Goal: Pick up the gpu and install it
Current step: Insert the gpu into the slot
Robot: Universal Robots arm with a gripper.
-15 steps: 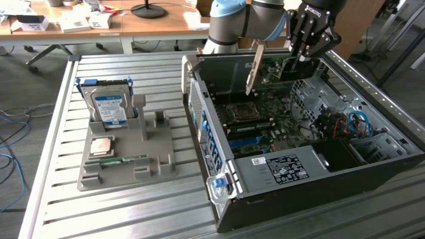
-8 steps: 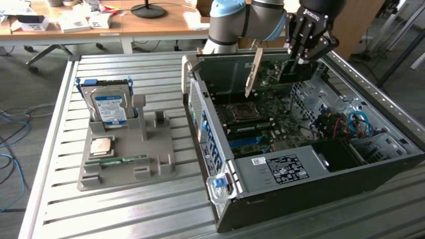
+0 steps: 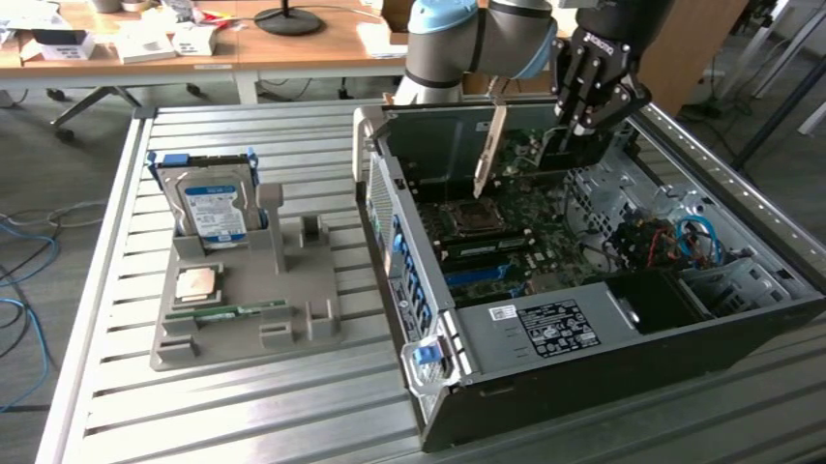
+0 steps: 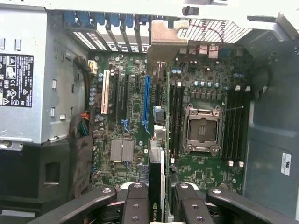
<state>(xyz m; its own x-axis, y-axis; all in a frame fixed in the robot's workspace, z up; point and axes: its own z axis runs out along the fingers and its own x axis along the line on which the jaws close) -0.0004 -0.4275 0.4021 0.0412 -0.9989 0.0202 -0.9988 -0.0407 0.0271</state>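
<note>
The gpu (image 3: 488,147) hangs edge-down inside the open computer case (image 3: 543,333), its pale metal bracket strip toward the case's rear wall. My gripper (image 3: 570,143) is shut on the card's far end from above. In the wrist view the gpu (image 4: 157,161) runs edge-on between my two black fingers (image 4: 136,205), with its bracket (image 4: 161,39) near the rear slot openings. The card hovers over the motherboard (image 4: 201,172), roughly in line with the blue slot (image 4: 146,105). I cannot tell whether its edge touches a slot.
The CPU socket (image 4: 202,129) and memory slots lie beside the card. Cables (image 3: 691,242) sit at the case's right in the exterior view. A grey holder (image 3: 246,309) on the slatted table carries a hard drive (image 3: 211,208), a CPU chip and a green memory stick. Desks stand behind.
</note>
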